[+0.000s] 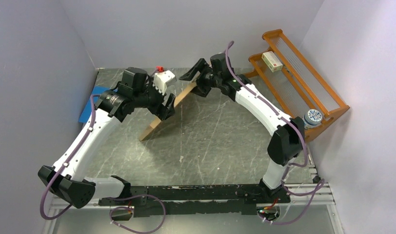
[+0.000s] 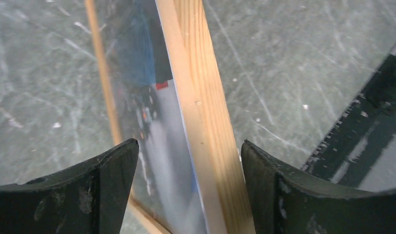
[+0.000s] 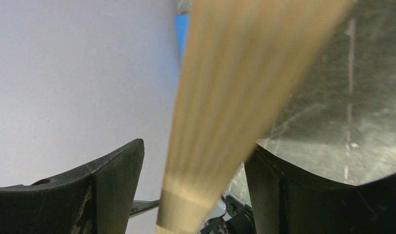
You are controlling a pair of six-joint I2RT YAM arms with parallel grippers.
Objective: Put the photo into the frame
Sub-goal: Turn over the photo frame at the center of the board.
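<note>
Grey marbled counter (image 1: 220, 141) carries the frame (image 1: 151, 129) on edge left of centre, the photo (image 2: 159, 146) against its face, left gripper (image 2: 188, 146) spread astride the border, right gripper (image 3: 193, 148) astride the far end with its grip unreadable through blur; turning the frame face up seems underway, and next likely calls for laying it down face up.

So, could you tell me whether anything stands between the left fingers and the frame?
Nothing visible does. The frame sits edge-up between the left fingers, with the photo right beside its wooden edge.

Even light; frame (image 3: 225, 97) blurred at right wrist
</note>
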